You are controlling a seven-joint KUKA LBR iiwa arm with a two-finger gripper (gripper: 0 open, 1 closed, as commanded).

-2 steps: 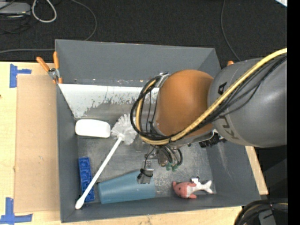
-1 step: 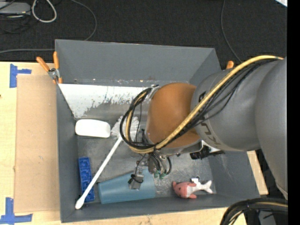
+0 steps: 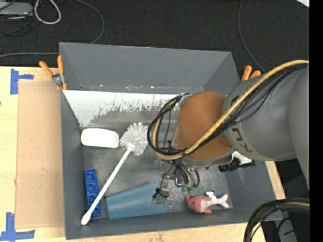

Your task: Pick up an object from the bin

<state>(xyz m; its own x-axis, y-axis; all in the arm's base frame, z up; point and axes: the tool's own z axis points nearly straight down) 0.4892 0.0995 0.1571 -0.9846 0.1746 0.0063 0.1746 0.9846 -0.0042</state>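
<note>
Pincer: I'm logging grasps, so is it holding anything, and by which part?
It cannot be told. The pincer sits low between the blue cup and the pink toy whale, cables hiding its grip.

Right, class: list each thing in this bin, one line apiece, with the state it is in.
White brush, lying flat, diagonal, bristle head toward the back.
White oval bar, lying flat, beside the brush head.
Blue studded block, flat by the left wall.
Blue tube, on its side along the front.
Pink toy fish, on its side, front right.
Gripper, low between tube and fish.
</note>
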